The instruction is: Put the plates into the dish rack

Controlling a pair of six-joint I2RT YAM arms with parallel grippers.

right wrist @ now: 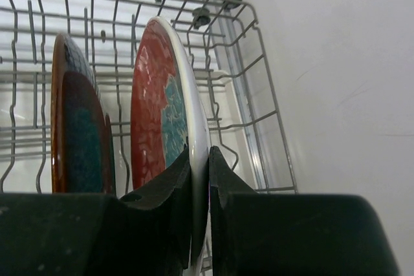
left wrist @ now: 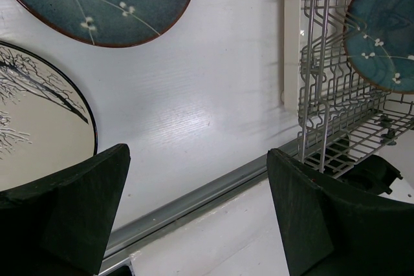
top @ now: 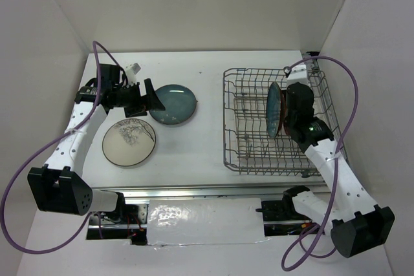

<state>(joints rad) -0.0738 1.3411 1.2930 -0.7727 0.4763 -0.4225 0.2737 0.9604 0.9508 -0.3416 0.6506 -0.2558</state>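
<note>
A teal-blue plate and a cream plate with a branch drawing lie flat on the table at the left. My left gripper is open and empty, held well above the table; its wrist view shows both plates beyond the fingers. In the dish rack a second teal plate stands upright. My right gripper is shut on the rim of the red patterned plate, which stands upright in the rack beside the teal one.
The grey wire rack sits at the table's right, close to the right wall. A metal rail runs along the table's near edge. White walls enclose the table on three sides.
</note>
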